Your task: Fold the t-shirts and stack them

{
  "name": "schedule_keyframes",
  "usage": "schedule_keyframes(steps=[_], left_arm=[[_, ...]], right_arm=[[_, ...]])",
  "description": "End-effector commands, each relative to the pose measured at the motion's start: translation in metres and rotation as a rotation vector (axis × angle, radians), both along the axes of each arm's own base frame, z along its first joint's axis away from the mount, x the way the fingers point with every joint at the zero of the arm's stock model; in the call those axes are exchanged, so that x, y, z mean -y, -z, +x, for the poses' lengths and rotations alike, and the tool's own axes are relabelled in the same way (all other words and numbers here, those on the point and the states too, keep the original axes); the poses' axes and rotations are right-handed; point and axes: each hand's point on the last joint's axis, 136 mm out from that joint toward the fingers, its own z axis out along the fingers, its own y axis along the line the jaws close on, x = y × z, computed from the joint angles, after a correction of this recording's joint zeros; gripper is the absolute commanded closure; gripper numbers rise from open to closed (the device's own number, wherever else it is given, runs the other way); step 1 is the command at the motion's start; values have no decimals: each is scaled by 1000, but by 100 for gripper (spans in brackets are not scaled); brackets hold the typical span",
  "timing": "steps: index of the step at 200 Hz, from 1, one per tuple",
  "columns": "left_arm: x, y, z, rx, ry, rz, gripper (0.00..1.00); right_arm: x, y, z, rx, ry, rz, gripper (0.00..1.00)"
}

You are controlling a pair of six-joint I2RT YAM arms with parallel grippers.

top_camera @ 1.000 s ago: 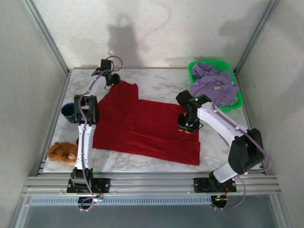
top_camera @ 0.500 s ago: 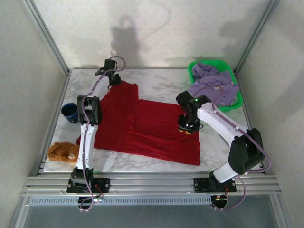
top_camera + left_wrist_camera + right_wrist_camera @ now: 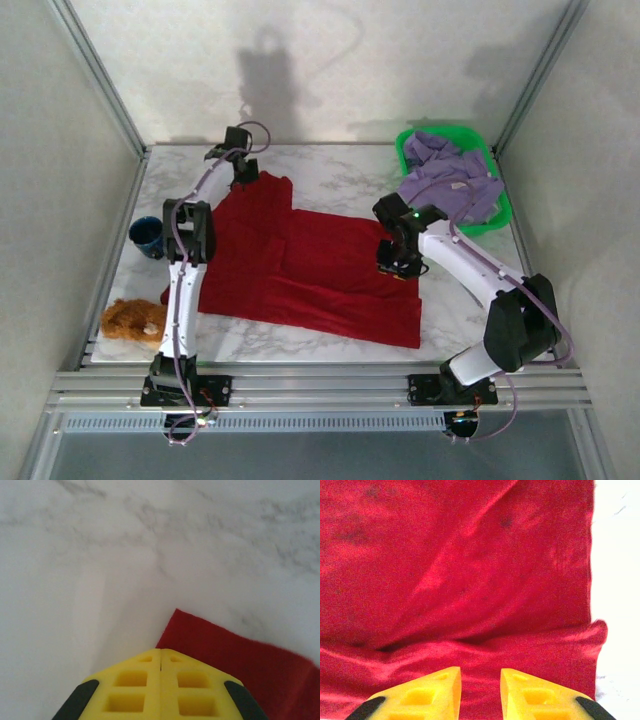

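Red shirt (image 3: 310, 270) spread flat mid-desk (image 3: 345, 180) | purple shirt (image 3: 447, 180) heaped in green basket (image 3: 403, 152), far right | left gripper (image 3: 160, 651) pressed together at red shirt's far corner | right gripper (image 3: 480, 680) apart over its right edge

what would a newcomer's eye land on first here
First, the deep red t-shirt, spread wide across the middle of the marble table. Next, the two arms working on it: the left gripper is shut at the shirt's far left corner, and the right gripper has its jaws apart over the right side. Then the bright green basket at the far right corner, with the lavender t-shirt spilling out of it.
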Motion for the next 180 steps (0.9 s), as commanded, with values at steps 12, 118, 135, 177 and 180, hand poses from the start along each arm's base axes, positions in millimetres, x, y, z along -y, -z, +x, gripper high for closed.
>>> schedule_keyframes(steps=[12,118,135,177,180], left_arm=[[-5,-44,-16,42,4,-43,100],[-57,-46,-59,60,-123,-90,100],[-67,-40,-61,48,-135,-129,100],[-37,-39,-44,30,-22,-267,100],[-36,-40,-43,31,-19,-266,100]], right_arm=[[8,-24,49,176,71,-68,68],[1,3,124,200,132,-129,45],[-14,16,124,151,97,-70,46],[-25,20,122,144,67,-11,47],[-24,20,122,145,66,-13,47]])
